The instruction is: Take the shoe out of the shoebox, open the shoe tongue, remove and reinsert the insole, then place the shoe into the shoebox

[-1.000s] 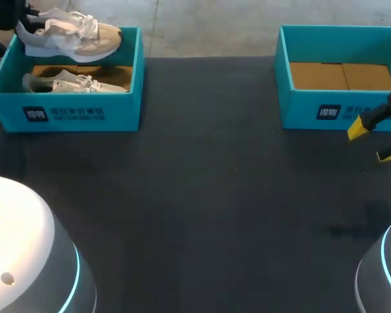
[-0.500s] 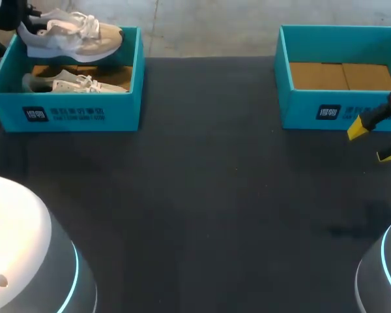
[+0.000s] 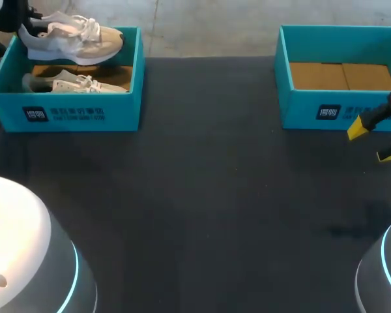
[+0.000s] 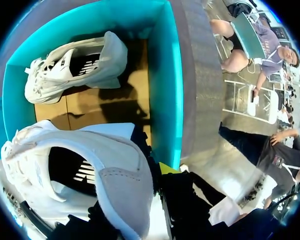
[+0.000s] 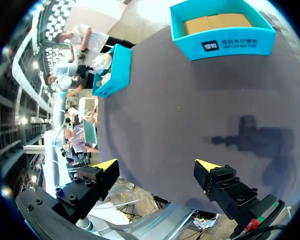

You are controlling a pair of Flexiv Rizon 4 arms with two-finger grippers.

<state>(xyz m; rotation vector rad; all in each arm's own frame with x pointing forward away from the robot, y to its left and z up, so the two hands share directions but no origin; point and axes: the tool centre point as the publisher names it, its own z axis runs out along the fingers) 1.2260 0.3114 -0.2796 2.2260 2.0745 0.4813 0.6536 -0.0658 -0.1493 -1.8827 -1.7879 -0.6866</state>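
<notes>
The left arm comes in at the far left corner of the table (image 3: 202, 195), with the left gripper (image 3: 25, 26) raised over the left shoebox (image 3: 65, 116). Its fingers are clamped on the heel of the shoe (image 3: 72, 39). The shoe hangs sole-down over the rear part of the box, its toe pointing toward the table's middle. In the left wrist view the heel collar fills the space right ahead of the gripper. One yellow tip (image 4: 167, 167) shows just beside the heel; the other is hidden behind the shoe. Below the held shoe, a second shoe (image 3: 75, 83) lies on the cardboard floor of the box, along the front wall.

The right arm comes in high at the right edge, with the right gripper (image 3: 375, 141) hovering just in front of the right shoebox (image 3: 339, 112). Its fingers stand spread wide apart, gripping nothing and touching nothing; the dark table and the floor beyond its edge show between them in the right wrist view
</notes>
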